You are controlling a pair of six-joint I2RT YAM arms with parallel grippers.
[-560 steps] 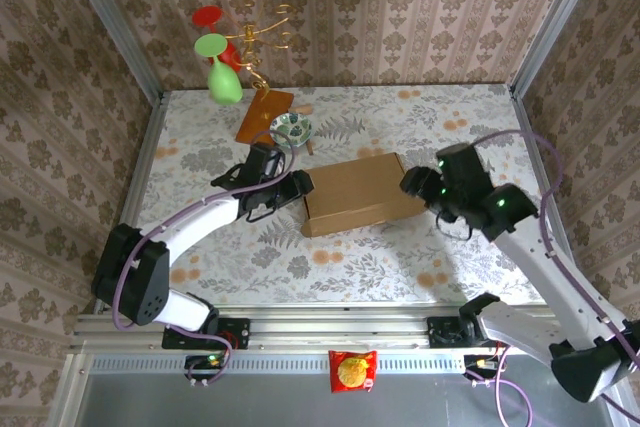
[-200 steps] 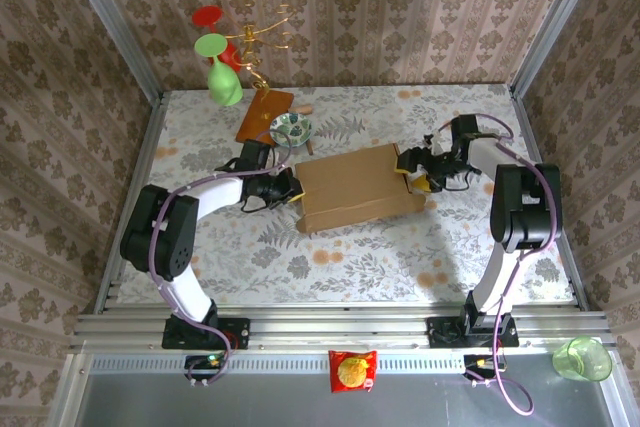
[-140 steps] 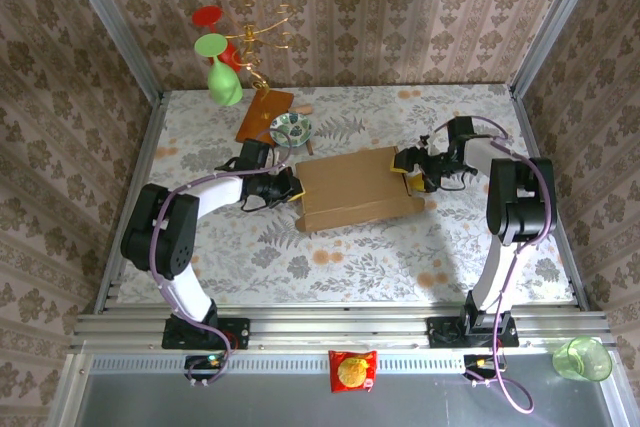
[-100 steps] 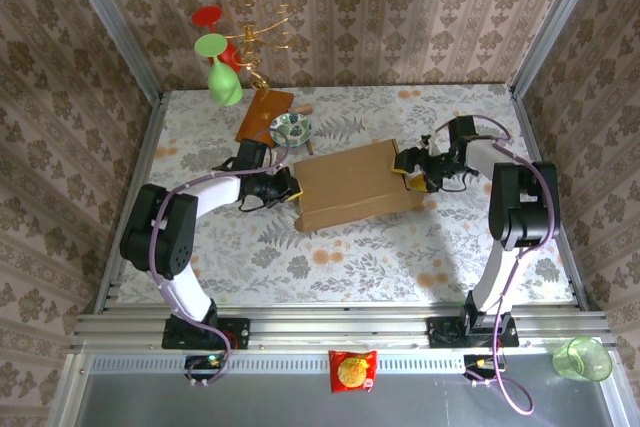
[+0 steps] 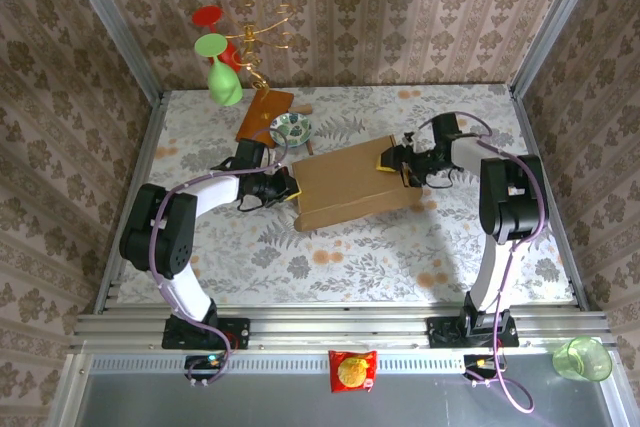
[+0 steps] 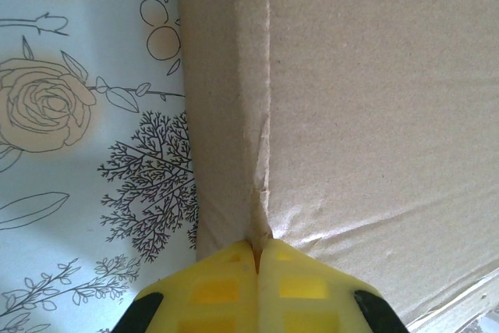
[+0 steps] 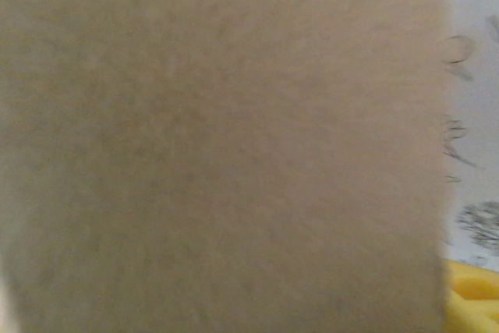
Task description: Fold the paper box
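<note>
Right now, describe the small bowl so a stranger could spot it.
On the flowered table, find the brown paper box at the middle. Just beyond its far left corner sits the bowl, round and patterned, unlike the flat orange-brown board beside it.

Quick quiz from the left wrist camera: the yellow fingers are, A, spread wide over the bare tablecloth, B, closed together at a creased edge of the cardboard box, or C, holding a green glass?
B: the left gripper has its fingers pressed tip to tip with no gap, right where the crease of the paper box runs into them.
</note>
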